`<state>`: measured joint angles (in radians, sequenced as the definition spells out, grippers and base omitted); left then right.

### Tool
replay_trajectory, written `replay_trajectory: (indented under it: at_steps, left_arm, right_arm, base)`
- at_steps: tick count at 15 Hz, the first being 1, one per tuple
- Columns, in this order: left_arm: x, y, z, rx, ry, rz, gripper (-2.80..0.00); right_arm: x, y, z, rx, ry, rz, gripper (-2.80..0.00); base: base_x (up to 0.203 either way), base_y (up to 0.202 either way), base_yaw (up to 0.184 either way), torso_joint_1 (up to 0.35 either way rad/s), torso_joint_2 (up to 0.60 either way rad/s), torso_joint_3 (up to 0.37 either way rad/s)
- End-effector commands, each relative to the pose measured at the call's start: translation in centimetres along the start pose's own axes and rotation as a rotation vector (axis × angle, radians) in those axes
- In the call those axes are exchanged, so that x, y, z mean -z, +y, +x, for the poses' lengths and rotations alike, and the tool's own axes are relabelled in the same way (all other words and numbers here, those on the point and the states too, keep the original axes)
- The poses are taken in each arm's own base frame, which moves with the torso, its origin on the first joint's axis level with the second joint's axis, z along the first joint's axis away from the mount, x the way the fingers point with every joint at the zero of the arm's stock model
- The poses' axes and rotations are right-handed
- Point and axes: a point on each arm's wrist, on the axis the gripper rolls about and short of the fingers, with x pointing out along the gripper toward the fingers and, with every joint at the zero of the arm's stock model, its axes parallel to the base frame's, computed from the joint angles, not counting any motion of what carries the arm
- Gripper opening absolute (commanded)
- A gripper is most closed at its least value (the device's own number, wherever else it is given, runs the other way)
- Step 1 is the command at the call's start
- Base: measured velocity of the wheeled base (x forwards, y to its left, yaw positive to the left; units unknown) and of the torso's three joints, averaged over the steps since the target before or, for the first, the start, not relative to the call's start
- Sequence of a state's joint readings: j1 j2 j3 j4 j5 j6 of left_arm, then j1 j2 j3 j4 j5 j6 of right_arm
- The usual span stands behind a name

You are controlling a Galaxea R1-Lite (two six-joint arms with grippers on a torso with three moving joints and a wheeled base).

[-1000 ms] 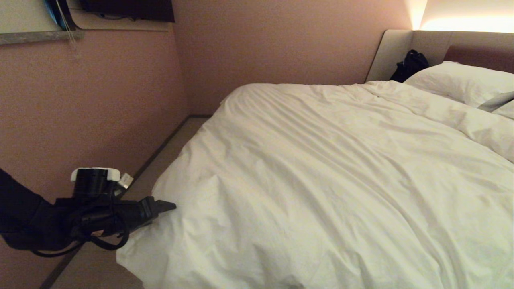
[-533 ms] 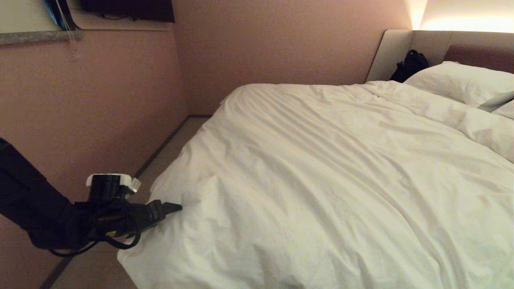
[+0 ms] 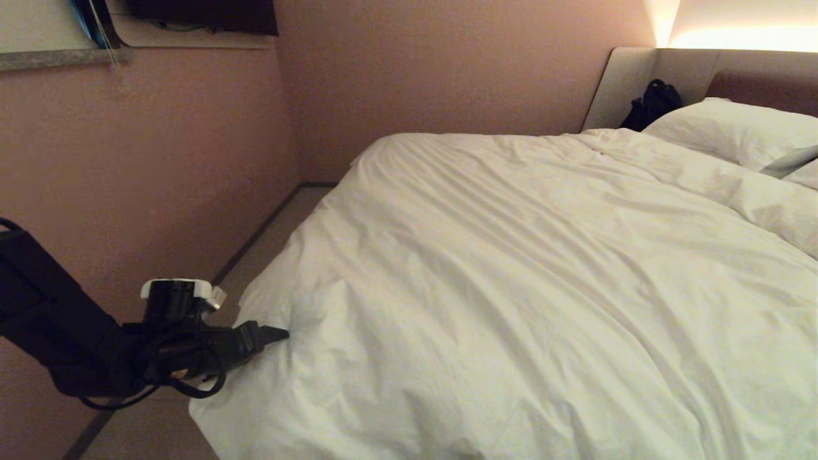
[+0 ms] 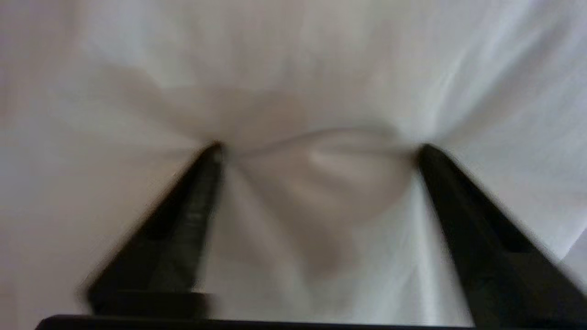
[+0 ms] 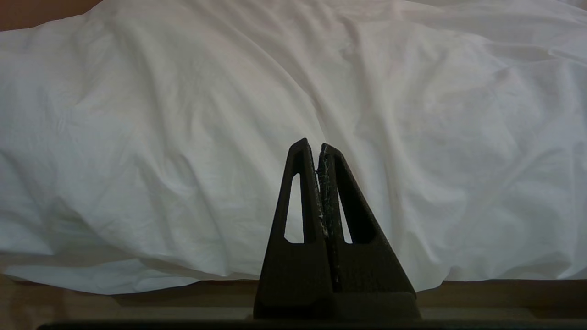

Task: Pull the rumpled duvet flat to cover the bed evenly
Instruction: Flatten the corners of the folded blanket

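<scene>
Left wrist view: fingers (image 4: 215, 158) (blurred) splayed against the duvet (image 4: 321, 68).

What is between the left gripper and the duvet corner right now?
Nothing visible. The left gripper is open, both fingertips pressed into the duvet at the bed's near-left corner, a fold bulging between them.

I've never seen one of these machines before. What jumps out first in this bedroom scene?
A big white duvet, creased all over, covers nearly the whole bed. At its near left corner a black left gripper presses into the cloth with fingers spread wide apart. A pillow lies up at the headboard, with a dark bag beside it.
</scene>
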<state>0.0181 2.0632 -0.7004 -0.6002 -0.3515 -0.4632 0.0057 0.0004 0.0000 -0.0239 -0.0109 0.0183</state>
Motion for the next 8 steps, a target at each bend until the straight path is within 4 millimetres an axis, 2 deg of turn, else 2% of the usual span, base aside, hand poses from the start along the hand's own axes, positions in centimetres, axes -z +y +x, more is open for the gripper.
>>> replay_trajectory:
  at_steps: [1,8]
  left_arm:
    - [-0.2,-0.1,-0.2,0.007,-0.008,0.0,-2.8]
    - [0.5,-1.2,0.3,0.029,0.014,0.02,-2.8]
  right_arm:
    - [0.0,0.0,0.0,-0.001,-0.001,0.0,-2.8]
    - [0.0,0.0,0.0,-0.001,-0.001,0.0,-2.8]
  base:
    - [0.0,0.0,0.0,0.0,0.0,0.0]
    - [0.0,0.0,0.0,0.0,0.0,0.0]
